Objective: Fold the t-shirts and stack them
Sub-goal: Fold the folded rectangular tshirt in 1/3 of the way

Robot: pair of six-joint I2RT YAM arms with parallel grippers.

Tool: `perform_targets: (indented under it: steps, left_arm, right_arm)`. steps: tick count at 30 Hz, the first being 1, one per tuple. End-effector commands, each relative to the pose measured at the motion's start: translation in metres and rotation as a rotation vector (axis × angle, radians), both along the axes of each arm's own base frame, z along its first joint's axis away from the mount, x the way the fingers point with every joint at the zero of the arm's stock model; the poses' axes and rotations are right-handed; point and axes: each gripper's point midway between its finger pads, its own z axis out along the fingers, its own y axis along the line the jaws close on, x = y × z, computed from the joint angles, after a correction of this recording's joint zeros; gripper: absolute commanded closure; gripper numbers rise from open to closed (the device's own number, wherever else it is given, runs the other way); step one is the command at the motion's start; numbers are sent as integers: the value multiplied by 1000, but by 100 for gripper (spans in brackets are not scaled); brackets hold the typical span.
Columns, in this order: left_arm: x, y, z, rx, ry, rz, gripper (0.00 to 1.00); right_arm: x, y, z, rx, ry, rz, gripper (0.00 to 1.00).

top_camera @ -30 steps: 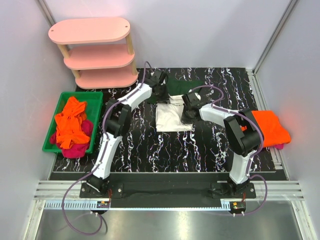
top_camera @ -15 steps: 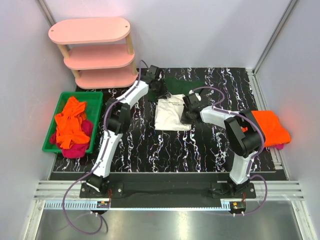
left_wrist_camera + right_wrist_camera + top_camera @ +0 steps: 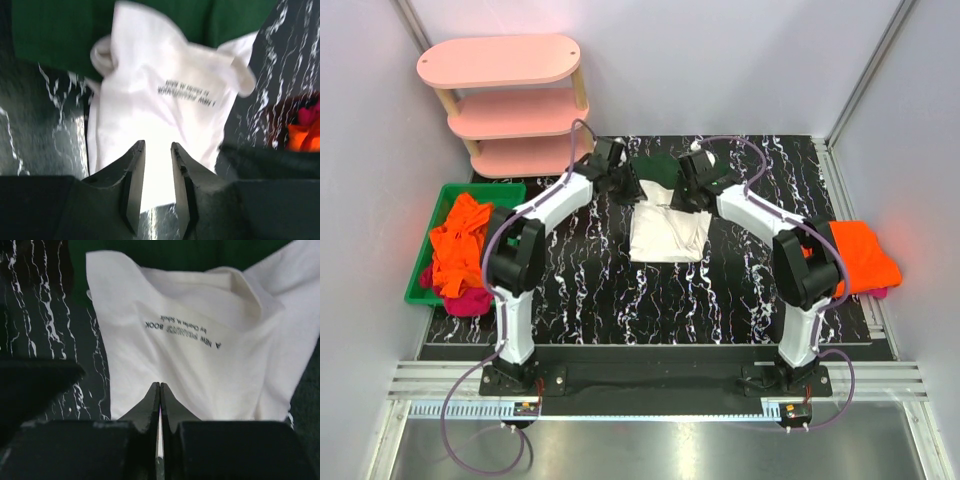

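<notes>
The white t-shirt [image 3: 665, 235] with a dark green cloth under its far edge lies partly folded in the middle of the black marbled table. Its small black lettering shows in the left wrist view [image 3: 192, 92] and the right wrist view [image 3: 182, 335]. My left gripper [image 3: 628, 187] is at the shirt's far left corner. Its jaws are apart over the white cloth [image 3: 158, 144], with nothing pinched. My right gripper [image 3: 686, 196] is at the far right of the shirt. Its jaws are pressed together above the white cloth [image 3: 160, 384]. A folded orange t-shirt [image 3: 860, 255] lies at the table's right edge on something magenta.
A green bin [image 3: 510, 192] at the left holds loose orange [image 3: 460, 245] and magenta [image 3: 470, 300] t-shirts. A pink three-tier shelf [image 3: 510, 105] stands at the back left. Grey walls close in the table on three sides.
The right gripper has moved toward the back of the table, the left one slightly leftward. The shirt's upper part has been pulled back and its lettering still shows faintly from above.
</notes>
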Motion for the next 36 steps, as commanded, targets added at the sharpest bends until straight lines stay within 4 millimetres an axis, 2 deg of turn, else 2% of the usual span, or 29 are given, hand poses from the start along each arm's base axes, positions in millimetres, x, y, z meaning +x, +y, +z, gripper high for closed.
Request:
perform_targets:
  steps: [1, 2, 5, 11, 14, 16, 21, 29, 36]
  left_arm:
    - [-31, -4, -25, 6, 27, -29, 69]
    - [-41, -3, -38, 13, 53, -36, 69]
    - [-57, -6, -50, 14, 81, -57, 71]
    - [-72, -19, -67, 23, 121, -108, 71]
    - [-79, -22, -79, 31, 157, -124, 72]
    - [-84, -23, -87, 39, 180, -133, 73]
    - [-102, -23, -103, 63, 234, -148, 74]
    - [-130, -34, -120, 89, 296, -187, 75]
    - [-147, -30, -127, 106, 336, -189, 76]
  right_arm:
    - [7, 10, -34, -41, 65, 34, 96]
    - [8, 12, -39, -50, 71, 41, 97]
    - [16, 10, -55, -78, 86, 29, 98]
    - [45, 0, -70, -85, 95, -18, 99]
    - [58, -5, -64, -71, 83, -44, 100]
    - [64, -7, -52, -68, 54, -55, 99]
    - [82, -22, -40, -74, 17, -98, 99]
    - [97, -53, -69, -98, 73, -160, 99]
    - [114, -79, -86, -92, 108, -216, 100]
